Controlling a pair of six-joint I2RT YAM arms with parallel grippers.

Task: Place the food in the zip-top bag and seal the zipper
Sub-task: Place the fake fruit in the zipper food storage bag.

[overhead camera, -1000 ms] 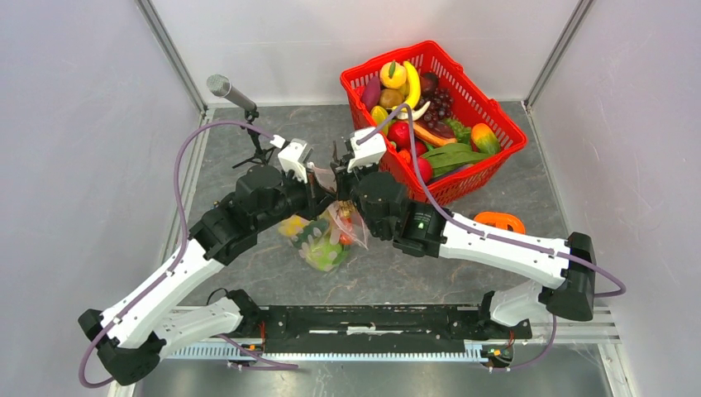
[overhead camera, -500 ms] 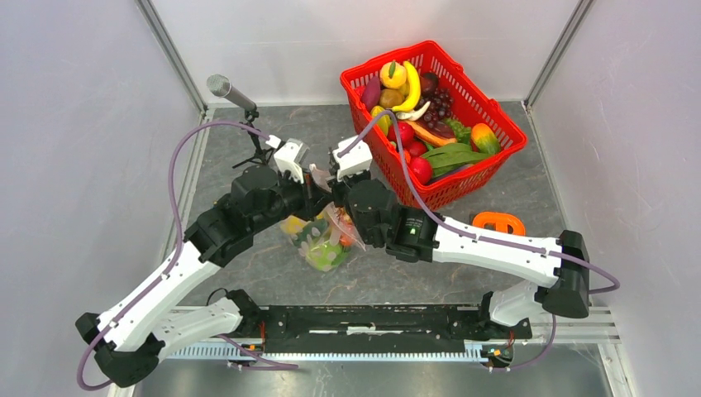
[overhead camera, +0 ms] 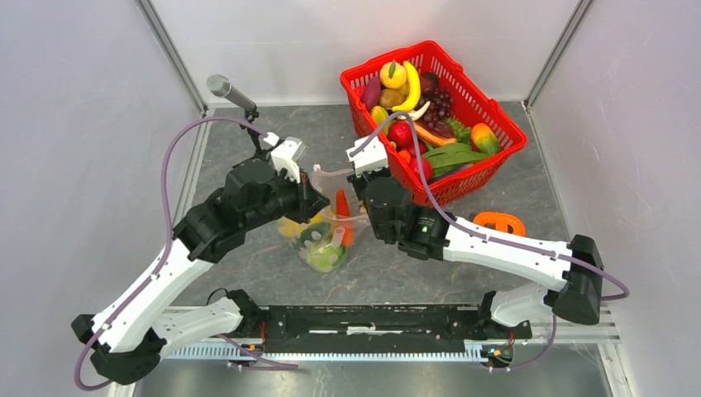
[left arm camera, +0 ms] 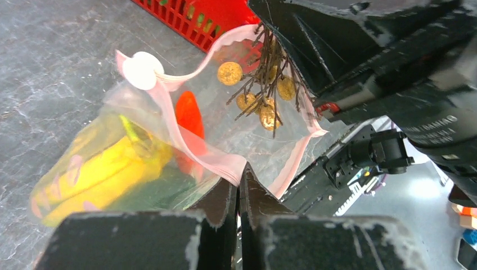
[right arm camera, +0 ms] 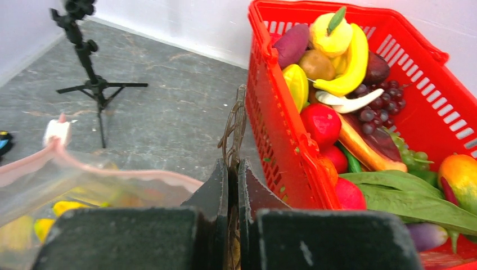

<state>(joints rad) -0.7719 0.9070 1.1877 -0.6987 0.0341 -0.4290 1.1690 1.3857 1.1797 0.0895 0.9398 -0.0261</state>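
The zip-top bag [overhead camera: 326, 240] stands between my two grippers with its mouth held open. My left gripper [left arm camera: 239, 174] is shut on the pale pink zipper [left arm camera: 216, 163] at the near rim; it also shows in the top view [overhead camera: 312, 197]. The zipper's white slider [left arm camera: 142, 70] sits at the far end. A yellow banana bunch [left arm camera: 107, 169], an orange carrot [left arm camera: 188, 115] and something green lie inside. My right gripper [right arm camera: 232, 169] is shut on the brown twig stem [right arm camera: 235, 126] of a bunch of golden-brown round fruits [left arm camera: 264, 101], which hangs in the bag's open mouth.
The red mesh basket [overhead camera: 496, 107], full of toy produce, stands at the back right, close beside my right gripper. A small microphone stand [overhead camera: 231, 91] is at the back left. An orange object [overhead camera: 498, 222] lies on the table on the right.
My two grippers have moved apart: the right one went right and the left one slightly back and left. The bag's mouth is now wider open, and the carrot shows inside.
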